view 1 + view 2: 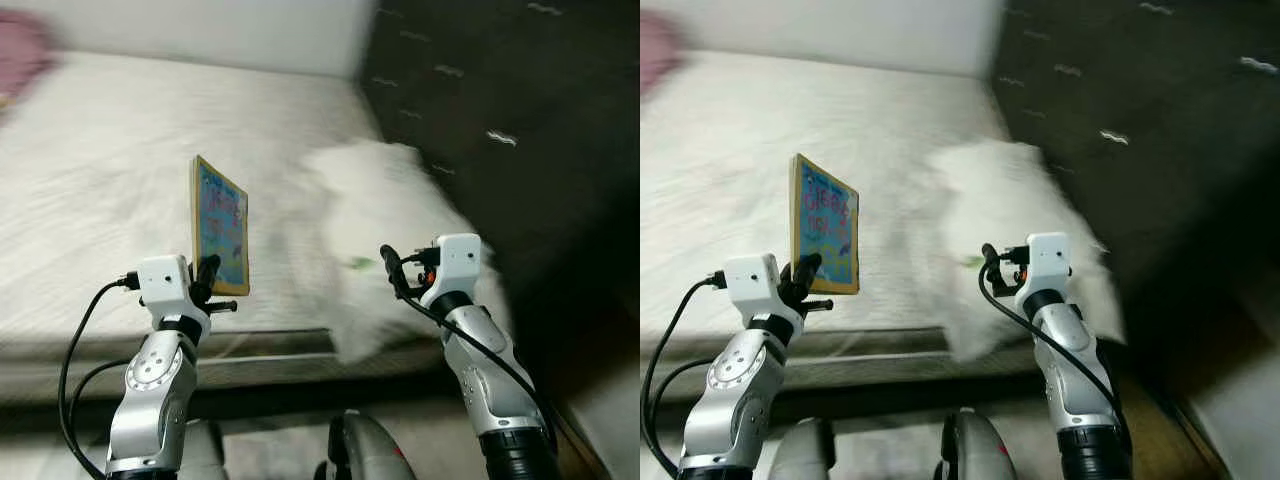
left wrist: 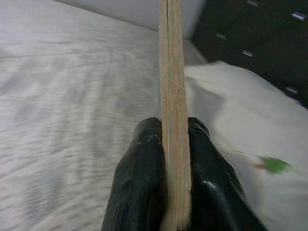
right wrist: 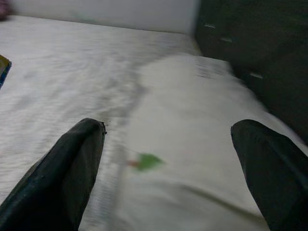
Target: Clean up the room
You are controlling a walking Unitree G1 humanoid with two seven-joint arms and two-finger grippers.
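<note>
My left gripper [image 1: 207,277] is shut on the lower edge of a thin board book [image 1: 221,225] with a colourful blue cover, held upright above the near edge of the bed [image 1: 120,170]. In the left wrist view the book's [image 2: 172,96] layered edge stands between the two black fingers [image 2: 139,183]. My right gripper [image 1: 390,265] is open and holds nothing, raised over a white pillow [image 1: 390,210] that bears a small green mark [image 3: 148,161].
The bed has a white cover and runs to a pale wall at the back. A dark headboard [image 1: 500,100] rises on the right. Something pink [image 1: 20,50] lies at the far left corner. The views are blurred by motion.
</note>
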